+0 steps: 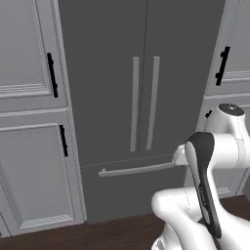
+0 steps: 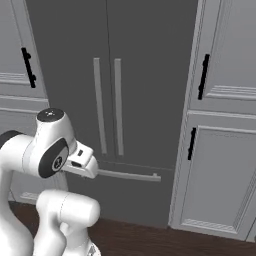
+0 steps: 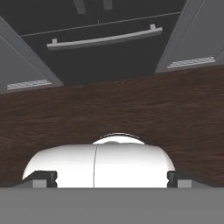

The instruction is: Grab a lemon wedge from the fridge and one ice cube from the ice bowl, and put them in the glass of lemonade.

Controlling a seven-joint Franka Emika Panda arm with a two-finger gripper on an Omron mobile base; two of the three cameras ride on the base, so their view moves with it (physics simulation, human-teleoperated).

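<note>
The fridge (image 1: 107, 73) (image 2: 145, 60) stands straight ahead, tall and dark grey. Both its doors are shut, with two long pale bar handles (image 1: 145, 102) (image 2: 107, 105) side by side at the middle. Below them a drawer carries a horizontal pale handle (image 1: 136, 169) (image 2: 127, 175) (image 3: 105, 38). My arm is folded low in front of the fridge, well short of the handles. In the hand view my gripper (image 3: 111, 178) points down at the floor, its fingertips (image 3: 43, 177) far apart with nothing between them: open. The lemon wedge, ice cube, ice bowl and glass of lemonade are out of view.
Light grey panelled cabinets flank the fridge, on the left (image 1: 29, 146) and on the right (image 2: 220, 165), each with short black handles (image 1: 52, 74) (image 2: 203, 76). Dark wooden floor (image 3: 109, 109) runs along their bases, under my hand.
</note>
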